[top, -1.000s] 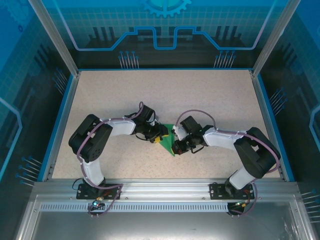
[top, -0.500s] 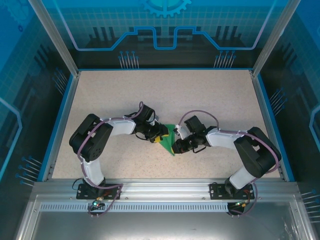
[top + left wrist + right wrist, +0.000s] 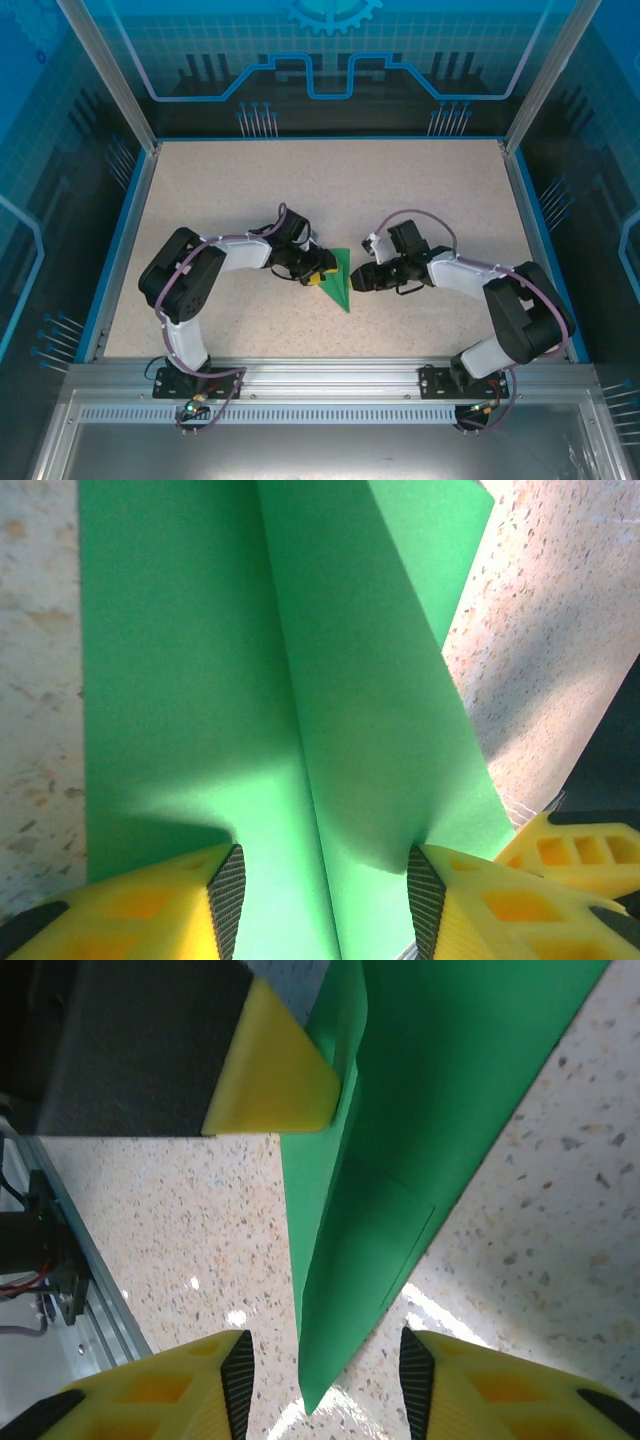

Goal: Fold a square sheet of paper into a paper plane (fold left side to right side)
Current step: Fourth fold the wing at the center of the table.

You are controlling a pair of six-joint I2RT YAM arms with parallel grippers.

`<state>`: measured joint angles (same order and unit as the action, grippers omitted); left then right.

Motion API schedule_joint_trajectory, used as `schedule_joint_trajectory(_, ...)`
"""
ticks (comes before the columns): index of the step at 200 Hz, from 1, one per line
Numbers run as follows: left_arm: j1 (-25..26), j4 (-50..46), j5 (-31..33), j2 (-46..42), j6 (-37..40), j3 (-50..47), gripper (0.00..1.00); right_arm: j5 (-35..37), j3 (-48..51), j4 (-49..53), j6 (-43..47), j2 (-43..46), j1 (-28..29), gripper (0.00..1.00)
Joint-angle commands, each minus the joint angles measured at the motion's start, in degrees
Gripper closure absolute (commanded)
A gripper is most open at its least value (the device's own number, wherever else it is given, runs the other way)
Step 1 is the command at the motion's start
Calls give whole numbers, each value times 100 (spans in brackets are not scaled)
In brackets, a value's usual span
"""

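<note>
Found square sheet of paper [image 3: 339,282] already down to a narrow green wedge, flat on table [image 3: 420,190] near ctr, a shade toward 6 o'clock. Points tip to 6, wide end to 12. Shows a long crease down the middle in left wrist view, w/ one flap lying over the other.

Noted left gripper [image 3: 318,273] at wedge's 9 o'clock edge. Stands abt half open, not clenched. Straddles the crease w/ both pads [image 3: 228,900] down on the green, paper passing under and btwn them. Looks to be pinning, not pinching. Prob. placed so layers can't shift and crease can't spring while other arm works. Can't tell how hard it presses.

Noted right gripper [image 3: 360,279] at wedge's 3 o'clock, just beside paper but apart from it. Fingers parted, released, holding nothing. In right wrist view, looks down on wedge tip btwn its own fingertips, speckled table either side, no contact. Catches left gripper's yellow finger [image 3: 272,1085] at 11 o'clock, touching paper's edge.

Judged: this fold seems set, w/ pin on 9 o'clock side guarding the shape. Next prob. an approach from 3 o'clock for another fold or a crease press. Risk: thin paper, springy flap. Lifting pin early could let it open or skid.
</note>
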<state>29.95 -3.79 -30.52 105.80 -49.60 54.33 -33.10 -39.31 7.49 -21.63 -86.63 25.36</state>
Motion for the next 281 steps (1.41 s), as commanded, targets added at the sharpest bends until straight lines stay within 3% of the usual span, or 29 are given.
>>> schedule_joint_trajectory(1,20,-70,95,301,30,28,50,-321,-295,-305,-258,-260,-106,54)
schedule_joint_trajectory(89,20,-113,96,270,47,44,50,-507,-711,-720,-520,-1092,-62,61)
schedule_joint_trajectory(128,26,-113,96,266,47,45,50,-594,-794,-836,-584,-1344,-1,70)
schedule_joint_trajectory(194,19,-166,94,251,74,61,50,-214,-870,-375,-319,-1443,-5,96)
schedule_joint_trajectory(281,24,-166,101,248,74,43,50,79,-980,-44,-172,-1604,-8,99)
